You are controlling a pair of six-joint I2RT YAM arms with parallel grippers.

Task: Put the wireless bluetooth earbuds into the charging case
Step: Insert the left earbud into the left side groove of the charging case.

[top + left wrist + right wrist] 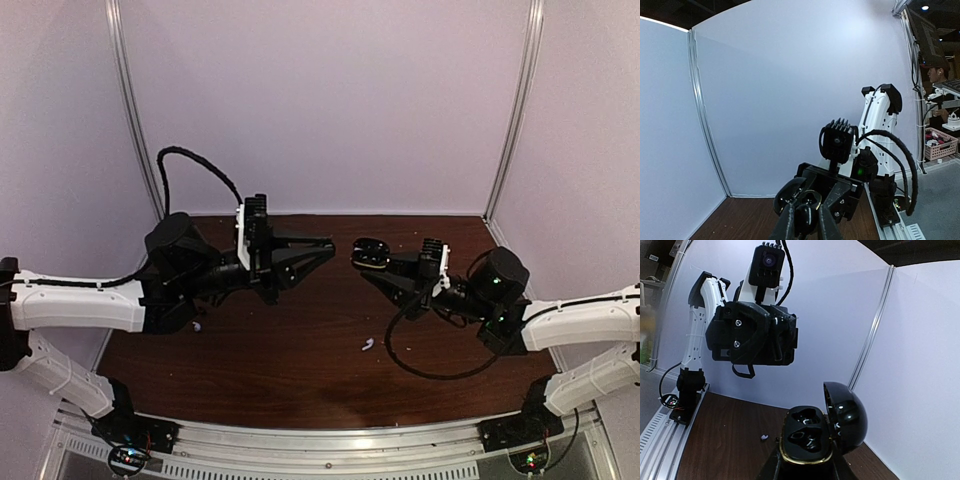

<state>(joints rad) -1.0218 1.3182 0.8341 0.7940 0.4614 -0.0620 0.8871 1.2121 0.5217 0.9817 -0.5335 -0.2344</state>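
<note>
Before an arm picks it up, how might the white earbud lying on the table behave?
The earbud is far smaller than the case, so it is probably very light and easily flicked away. It seems smooth and rounded, lying loose on the table, so it may slip or roll when pushed.

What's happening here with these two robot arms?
The right gripper holds the charging case, a glossy black clamshell, above the table with its lid open; its wells look empty. The left gripper, closed on a small black earbud, points toward it. One pale earbud lies on the table near the right arm; a second small pale piece, likely another earbud, lies by the left arm. Neither is in the case yet.
</note>
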